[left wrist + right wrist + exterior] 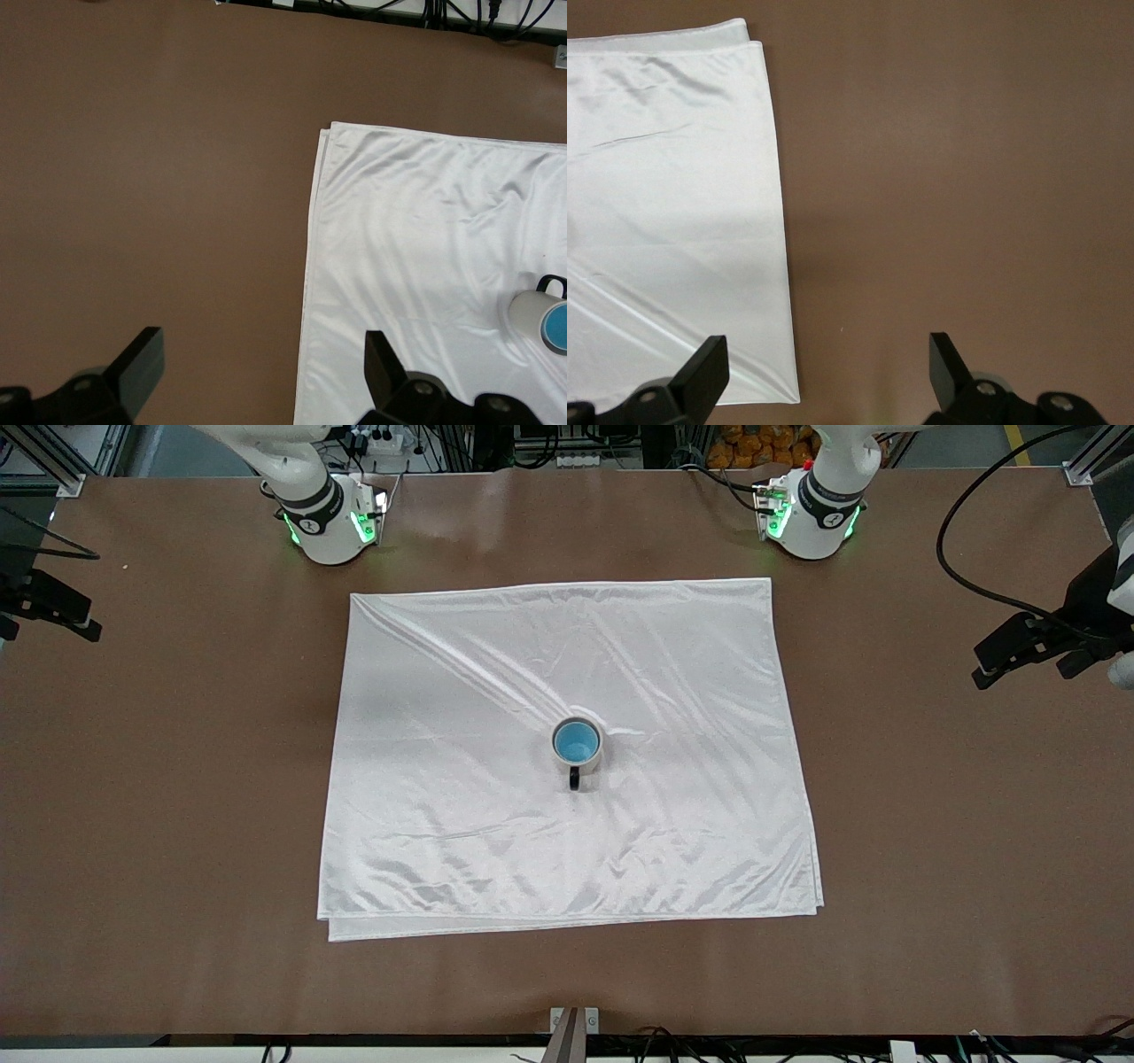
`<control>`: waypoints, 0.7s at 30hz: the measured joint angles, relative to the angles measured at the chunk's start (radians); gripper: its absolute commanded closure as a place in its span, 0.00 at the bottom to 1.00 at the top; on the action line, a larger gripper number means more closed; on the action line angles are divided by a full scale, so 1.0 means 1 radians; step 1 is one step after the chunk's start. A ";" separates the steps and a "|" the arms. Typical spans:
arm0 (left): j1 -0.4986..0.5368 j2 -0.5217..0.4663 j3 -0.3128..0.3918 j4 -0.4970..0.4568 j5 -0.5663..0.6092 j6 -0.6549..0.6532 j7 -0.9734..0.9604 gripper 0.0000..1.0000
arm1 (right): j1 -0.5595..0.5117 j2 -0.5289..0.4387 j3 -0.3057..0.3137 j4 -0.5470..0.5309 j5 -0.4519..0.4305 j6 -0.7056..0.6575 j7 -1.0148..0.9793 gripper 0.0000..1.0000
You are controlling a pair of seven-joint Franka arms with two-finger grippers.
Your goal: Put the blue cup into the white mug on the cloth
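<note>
The blue cup (576,741) sits inside the white mug (588,762) on the cloth (461,779), well away from both wide-open, empty grippers.

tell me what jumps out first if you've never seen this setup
A big white cloth covers the middle of the brown table. On it a white mug already holds the blue cup, its black handle turned toward the front camera. Both arms wait at the table's ends, left gripper and right gripper open and empty.

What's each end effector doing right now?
Left end effector: open, empty, over table beside cloth.
Right end effector: open, empty, over cloth edge.
</note>
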 measured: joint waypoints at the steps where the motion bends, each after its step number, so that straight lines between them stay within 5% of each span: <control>1: 0.000 0.001 0.000 -0.002 0.000 0.000 0.000 0.00 | 0.000 0.000 0.000 0.000 0.000 0.000 0.000 0.00; 21: 0.000 0.005 0.002 -0.005 0.000 0.000 0.086 0.00 | 0.022 0.000 0.006 -0.001 0.005 0.000 -0.008 0.00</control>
